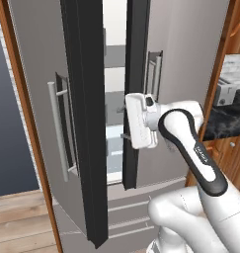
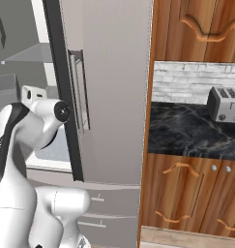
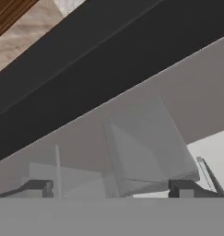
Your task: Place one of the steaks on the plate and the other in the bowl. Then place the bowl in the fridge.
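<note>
The tall grey fridge (image 1: pixel 35 99) stands with only the left upper door swung partly out, and pale shelves show through the gap. My gripper (image 1: pixel 123 122) reaches into that gap at mid height. In the hand view its two dark fingertips stand far apart, so the gripper (image 3: pixel 111 189) is open with nothing between them. Ahead of it are a grey shelf box (image 3: pixel 145 147) and a door's dark edge (image 3: pixel 109 60). The right fridge door (image 2: pixel 114 97) stands beside my arm. The steaks, the plate and the bowl are out of view.
The left door's dark edge (image 1: pixel 87 123) juts out towards the base, close to my arm. A silver toaster (image 2: pixel 224 104) sits on a dark marble counter (image 2: pixel 186 131) to the right, with wooden cabinets (image 2: pixel 186 193) below. To the left lies wooden floor (image 1: pixel 18 217).
</note>
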Available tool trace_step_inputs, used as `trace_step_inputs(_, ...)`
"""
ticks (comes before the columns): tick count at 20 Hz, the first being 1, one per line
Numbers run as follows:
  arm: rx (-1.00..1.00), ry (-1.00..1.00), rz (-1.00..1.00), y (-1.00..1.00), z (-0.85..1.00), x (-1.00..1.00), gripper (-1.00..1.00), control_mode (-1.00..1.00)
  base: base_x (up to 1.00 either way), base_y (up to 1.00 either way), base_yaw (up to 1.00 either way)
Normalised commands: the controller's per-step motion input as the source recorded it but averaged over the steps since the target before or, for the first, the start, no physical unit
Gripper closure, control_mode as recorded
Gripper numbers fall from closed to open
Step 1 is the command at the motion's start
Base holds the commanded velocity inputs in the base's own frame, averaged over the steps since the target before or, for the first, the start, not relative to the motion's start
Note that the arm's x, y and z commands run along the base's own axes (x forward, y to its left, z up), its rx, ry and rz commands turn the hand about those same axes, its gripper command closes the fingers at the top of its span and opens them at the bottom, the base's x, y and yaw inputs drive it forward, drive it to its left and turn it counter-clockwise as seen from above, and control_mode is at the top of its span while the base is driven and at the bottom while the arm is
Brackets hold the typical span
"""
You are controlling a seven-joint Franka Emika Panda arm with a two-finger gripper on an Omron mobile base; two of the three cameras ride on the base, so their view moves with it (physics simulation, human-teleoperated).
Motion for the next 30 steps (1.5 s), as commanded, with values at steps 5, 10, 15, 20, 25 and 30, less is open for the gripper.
trace_step_inputs(5, 0.0, 0.02, 0.05, 0.52, -0.29, 0.65, -1.0, -1.0, 0.0, 0.0, 0.0)
trace_step_inputs(10, -0.01, 0.0, 0.05, 0.46, -0.25, 0.42, -1.0, -1.0, 0.0, 0.0, 0.0)
trace_step_inputs(15, -0.13, -0.29, 0.2, 1.0, -0.5, -0.81, -1.0, -1.0, 0.0, 0.0, 0.0)
trace_step_inputs(20, -0.08, -0.32, 0.2, 1.0, -0.28, -0.82, -1.0, -1.0, 0.0, 0.0, 0.0)
trace_step_inputs(25, -0.01, -0.17, 0.18, 1.0, -0.16, -0.48, -1.0, -1.0, 0.0, 0.0, 0.0)
trace_step_inputs(30, 0.0, -0.11, 0.11, 0.74, -0.07, -0.43, -1.0, -1.0, 0.0, 0.0, 0.0)
